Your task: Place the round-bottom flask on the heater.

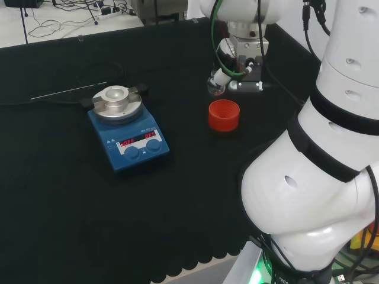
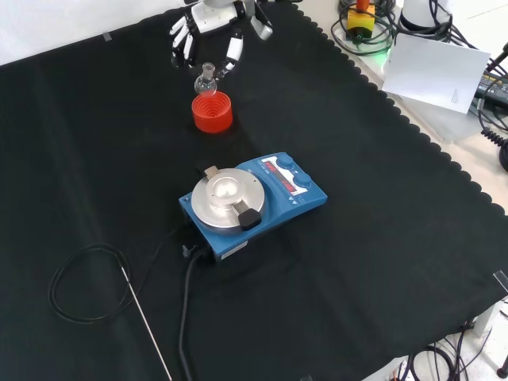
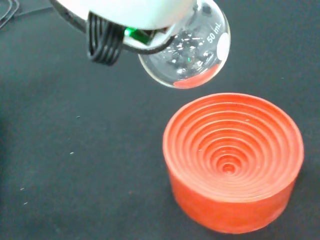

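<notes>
The flask (image 2: 206,78) was a small round-bottomed bulb of clear glass with a short neck, and it hung in the air just above the red ribbed stand (image 2: 212,112), clear of it. In the wrist view the bulb (image 3: 186,52) floated over the stand's stepped hollow (image 3: 233,161) with cloth showing between the two. The hand (image 2: 208,36) had its fingers (image 2: 232,52) curled down around the flask's upper part; from the front view the grip seemed to be at the neck, though the contact itself was hard to make out.

Judged from its look, the flask would be light, rigid, smooth and brittle. Glass of that sort is slippery under hard fingers, and a round bottom gives nothing to stand on, so it would roll or tip if set on a flat surface. The neck is the sensible place to hold it: it is narrow enough to close fingers around, and holding there leaves the bulb free underneath to seat into whatever receives it. Squeezing the bulb would be the riskier choice.

The heater (image 2: 252,201), a blue box with a round metal top (image 1: 118,103), sat on the table (image 2: 381,262) well apart from the stand, nearer the camera in the front view and to the left in the head view. Its top showed a shallow dish in the middle, which looked likely to cradle the bulb; a gentle, upright set-down there would suit the glass.
</notes>
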{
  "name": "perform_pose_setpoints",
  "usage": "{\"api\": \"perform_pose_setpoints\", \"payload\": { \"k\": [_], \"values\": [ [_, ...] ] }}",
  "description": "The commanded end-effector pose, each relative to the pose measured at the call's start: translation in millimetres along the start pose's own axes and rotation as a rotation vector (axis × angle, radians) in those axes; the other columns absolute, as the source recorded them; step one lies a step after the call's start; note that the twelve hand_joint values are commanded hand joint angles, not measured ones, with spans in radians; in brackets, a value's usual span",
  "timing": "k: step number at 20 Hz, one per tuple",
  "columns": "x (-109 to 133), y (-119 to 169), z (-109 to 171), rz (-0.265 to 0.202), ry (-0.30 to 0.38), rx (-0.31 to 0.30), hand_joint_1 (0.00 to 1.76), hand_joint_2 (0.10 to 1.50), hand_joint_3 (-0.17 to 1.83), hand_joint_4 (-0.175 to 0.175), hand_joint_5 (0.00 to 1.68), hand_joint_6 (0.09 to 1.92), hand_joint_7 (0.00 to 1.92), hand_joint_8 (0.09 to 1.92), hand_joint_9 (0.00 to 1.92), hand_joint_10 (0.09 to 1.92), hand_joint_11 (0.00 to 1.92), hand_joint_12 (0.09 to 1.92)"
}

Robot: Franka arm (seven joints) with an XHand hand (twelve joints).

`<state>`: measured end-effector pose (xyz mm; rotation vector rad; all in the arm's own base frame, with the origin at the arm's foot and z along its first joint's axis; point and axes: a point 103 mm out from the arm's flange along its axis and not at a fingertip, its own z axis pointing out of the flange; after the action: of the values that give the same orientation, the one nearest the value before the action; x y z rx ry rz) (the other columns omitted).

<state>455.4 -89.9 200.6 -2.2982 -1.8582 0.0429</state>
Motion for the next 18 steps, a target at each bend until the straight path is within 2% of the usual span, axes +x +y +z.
{"api": "perform_pose_setpoints", "payload": {
  "k": [1, 4, 18],
  "values": [
    [41.7, -18.7, -39.8, -0.03, -0.053, 0.031, 1.12, 0.64, 0.81, 0.04, 1.14, 0.97, 0.55, 0.67, 0.76, 0.56, 0.4, 1.33],
    [58.8, -16.2, -46.0, -0.05, -0.058, 0.032, 1.12, 0.64, 0.83, 0.047, 1.14, 0.98, 0.55, 0.67, 0.76, 0.56, 0.41, 1.33],
    [174.5, 20.3, -60.8, -0.217, -0.116, 0.053, 1.12, 0.63, 0.84, 0.051, 1.14, 0.99, 0.55, 0.67, 0.76, 0.56, 0.41, 1.33]
  ]
}}
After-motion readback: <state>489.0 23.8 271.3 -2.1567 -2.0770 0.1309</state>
